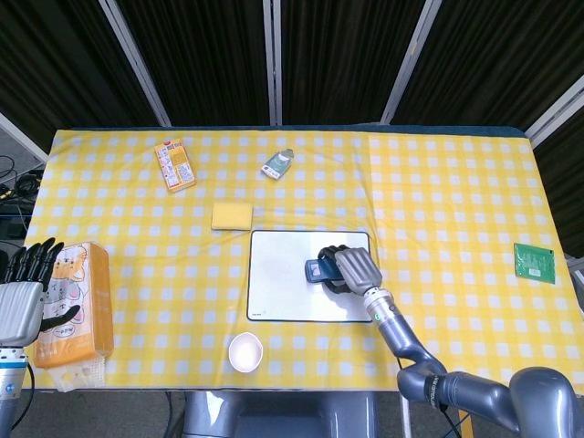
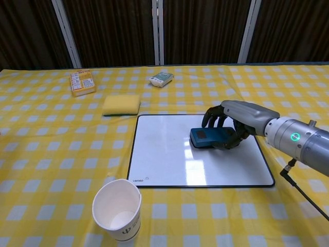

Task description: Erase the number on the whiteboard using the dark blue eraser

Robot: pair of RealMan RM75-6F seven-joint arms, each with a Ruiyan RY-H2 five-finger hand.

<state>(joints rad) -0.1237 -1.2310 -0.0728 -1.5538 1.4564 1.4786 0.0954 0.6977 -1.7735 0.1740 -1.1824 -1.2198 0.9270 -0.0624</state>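
On the whiteboard, right hand grips dark blue eraser; left hand idle, fingers spread; uneven pressure could shift the board.

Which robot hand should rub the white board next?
The right hand. Its fingers already wrap the dark blue rectangular eraser, which lies flat on the white rectangular whiteboard. The left hand sits far off at the table's edge beside the orange tissue pack, holding nothing.
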